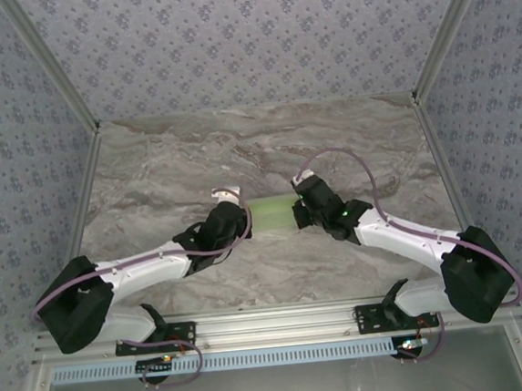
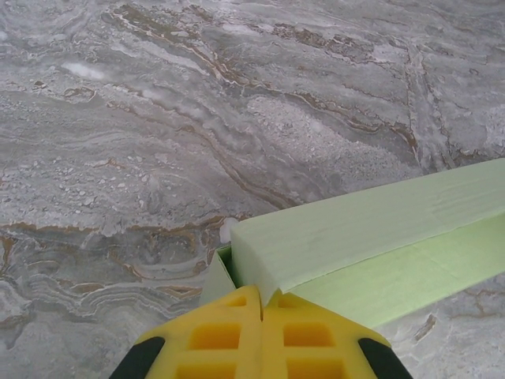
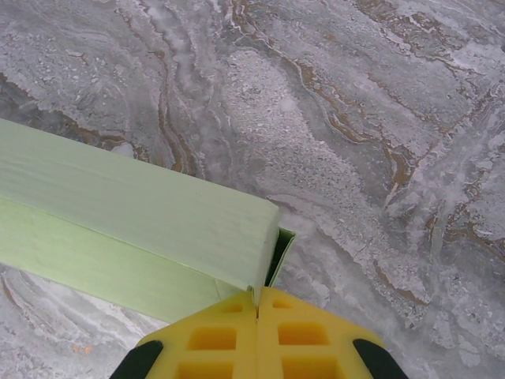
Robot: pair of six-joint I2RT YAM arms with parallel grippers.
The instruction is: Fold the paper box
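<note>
Paper box point(image 1: 272, 215) is raised above the marble table point(image 1: 193, 156) in the top external view, a pale green bar running left to right. The left gripper point(image 1: 236, 218) sits at its left end and the right gripper point(image 1: 297, 212) at its right end, both touching it. The two arms reach in from the near corners and meet at the box. Each gripper's opening is hidden from above by its own black body.

In the left wrist view, the paper box point(image 2: 355, 229) runs from just above the left gripper point(image 2: 261, 298) away to the right edge, raised off the table point(image 2: 158, 118). Its top face and its near long side both show. The yellow fingers point(image 2: 221, 339) are pressed together with no gap, and their tips touch the box's near end corner. A small flap point(image 2: 218, 276) stands out just left of that corner. I cannot tell whether any card is pinched between the fingers.

In the right wrist view, the paper box point(image 3: 134, 205) runs from just above the right gripper point(image 3: 258, 304) away to the left edge, above the table point(image 3: 355, 118). The yellow fingers point(image 3: 308, 335) are pressed together too. The box's end corner comes down onto the seam between their tips. The end of the box stands slightly ajar, with a dark slit beside it. I cannot tell here either whether the fingers grip the card.
</note>
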